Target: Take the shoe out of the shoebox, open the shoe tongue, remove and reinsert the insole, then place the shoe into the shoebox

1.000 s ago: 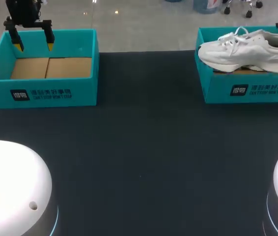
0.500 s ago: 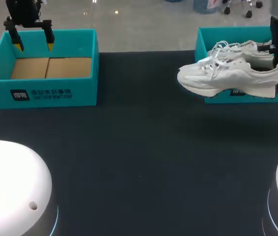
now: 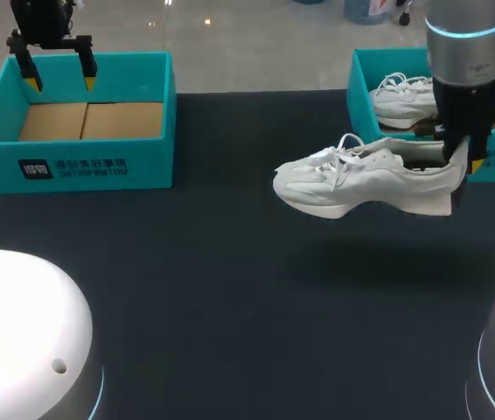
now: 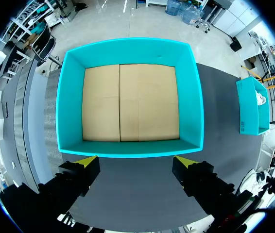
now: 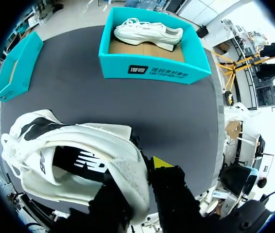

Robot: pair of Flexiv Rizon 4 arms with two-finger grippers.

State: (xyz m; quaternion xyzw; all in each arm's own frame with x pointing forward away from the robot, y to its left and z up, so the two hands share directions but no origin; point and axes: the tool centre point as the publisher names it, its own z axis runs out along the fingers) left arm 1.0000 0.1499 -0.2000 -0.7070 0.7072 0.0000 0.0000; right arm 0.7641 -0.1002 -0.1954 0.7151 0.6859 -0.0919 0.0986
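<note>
A white shoe [image 3: 361, 182] hangs level above the dark table, toe pointing left, just in front of the right teal shoebox [image 3: 359, 131]. My right gripper [image 3: 460, 159] is shut on its heel collar. In the right wrist view the heel of the shoe [image 5: 79, 155] sits pinched in the gripper [image 5: 140, 170]; one finger is hidden inside the shoe. A second white shoe [image 3: 402, 101] lies in the right shoebox [image 5: 154, 70]. My left gripper [image 3: 60, 83] hovers open over the empty left teal box [image 3: 81, 166], with nothing between its fingers [image 4: 136, 162].
The left box [image 4: 128, 148] shows a bare cardboard floor and stands at the table's back left. The second shoe [image 5: 147, 31] rests on cardboard in its box. Dark tabletop [image 3: 230, 280] stretches between the boxes and towards the front.
My right arm has lifted the shoe out of the right shoebox and carried it left and forward over the table. The left arm has not moved.
</note>
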